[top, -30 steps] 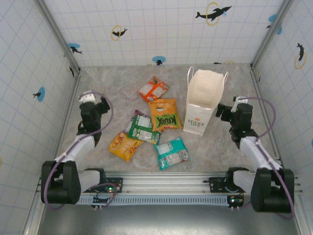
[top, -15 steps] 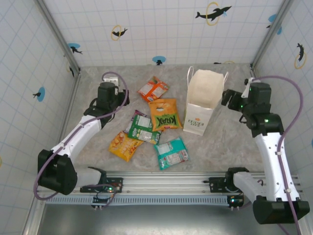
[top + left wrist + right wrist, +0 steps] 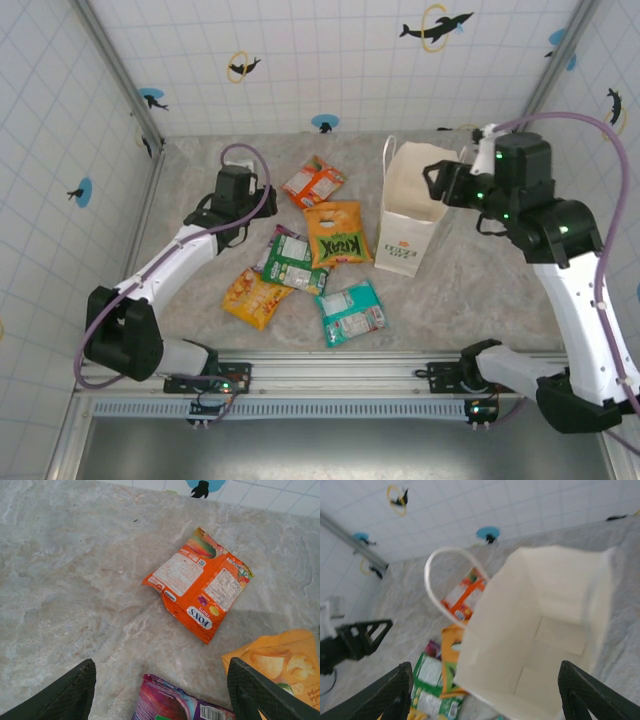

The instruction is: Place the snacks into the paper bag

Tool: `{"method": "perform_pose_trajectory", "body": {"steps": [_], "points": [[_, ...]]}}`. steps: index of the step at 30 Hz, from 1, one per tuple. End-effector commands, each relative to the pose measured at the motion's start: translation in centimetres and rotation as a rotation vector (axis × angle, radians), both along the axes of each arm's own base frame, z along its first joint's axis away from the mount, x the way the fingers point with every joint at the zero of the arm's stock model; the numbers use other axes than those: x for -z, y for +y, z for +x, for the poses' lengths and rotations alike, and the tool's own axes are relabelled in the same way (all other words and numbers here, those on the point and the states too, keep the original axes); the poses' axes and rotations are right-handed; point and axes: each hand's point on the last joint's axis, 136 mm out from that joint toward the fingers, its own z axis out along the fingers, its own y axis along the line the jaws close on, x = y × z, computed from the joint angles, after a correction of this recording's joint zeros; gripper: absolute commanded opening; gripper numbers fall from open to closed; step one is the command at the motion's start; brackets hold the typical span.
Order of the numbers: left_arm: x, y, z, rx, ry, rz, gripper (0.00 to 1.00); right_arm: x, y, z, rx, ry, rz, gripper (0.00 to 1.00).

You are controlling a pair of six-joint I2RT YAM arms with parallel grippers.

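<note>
Six snacks (image 3: 337, 233) lying loose on the table (image 3: 450, 290), all left of the paper bag (image 3: 415, 205); bag upright, mouth open. Left gripper (image 3: 161, 665) hovering near the orange-white packet (image 3: 200, 592), fingers (image 3: 70, 695) apart, gripping nothing. Right gripper (image 3: 485, 667) poised above the bag's mouth, fingers (image 3: 590, 692) likewise apart, holding nothing.

— Where is free room found on the table (image 3: 455, 300)?
— Bare marble is seen at the lower right and far upper left of the top view.
— What is blocked?
— The centre is covered by scattered snacks (image 3: 292, 262); the upper right is occupied by the upright paper bag (image 3: 400, 215).
</note>
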Motion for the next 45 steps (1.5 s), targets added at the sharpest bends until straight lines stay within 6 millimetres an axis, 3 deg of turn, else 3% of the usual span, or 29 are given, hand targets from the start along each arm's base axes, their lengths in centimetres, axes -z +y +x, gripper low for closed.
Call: {"method": "perform_pose_trajectory", "body": {"steps": [1, 9, 18, 25, 27, 31, 34, 39, 45], "points": [[0.3, -0.4, -0.2, -0.002, 0.040, -0.018, 0.70, 1.6, 2.2, 0.0, -0.022, 0.067, -0.031, 0.76], [1.2, -0.3, -1.1, -0.007, 0.066, -0.030, 0.71, 6.0, 7.3, 1.8, -0.078, 0.151, -0.104, 0.72], [2.7, 0.2, -2.6, -0.018, 0.095, -0.041, 0.69, 10.5, 9.1, 6.0, -0.046, 0.212, -0.163, 0.63], [3.9, 0.7, -3.3, -0.029, 0.119, -0.021, 0.69, 13.1, 9.0, 8.0, -0.024, 0.234, -0.190, 0.51], [3.8, 0.8, -3.3, -0.031, 0.118, -0.020, 0.69, 13.8, 9.0, 8.0, -0.032, 0.248, -0.201, 0.45], [3.4, 0.7, -3.1, -0.030, 0.098, -0.027, 0.70, 14.9, 8.2, 7.5, -0.055, 0.291, -0.297, 0.22], [3.0, 0.9, -3.0, -0.031, 0.085, -0.017, 0.70, 15.0, 6.9, 6.9, -0.073, 0.300, -0.366, 0.13], [3.0, 1.0, -2.9, -0.023, 0.083, 0.012, 0.70, 15.2, 5.8, 5.7, -0.156, 0.323, -0.428, 0.04], [3.1, 0.2, -3.0, 0.018, 0.090, -0.008, 0.69, 15.9, 5.0, 4.5, -0.216, 0.376, -0.462, 0.00]]}}
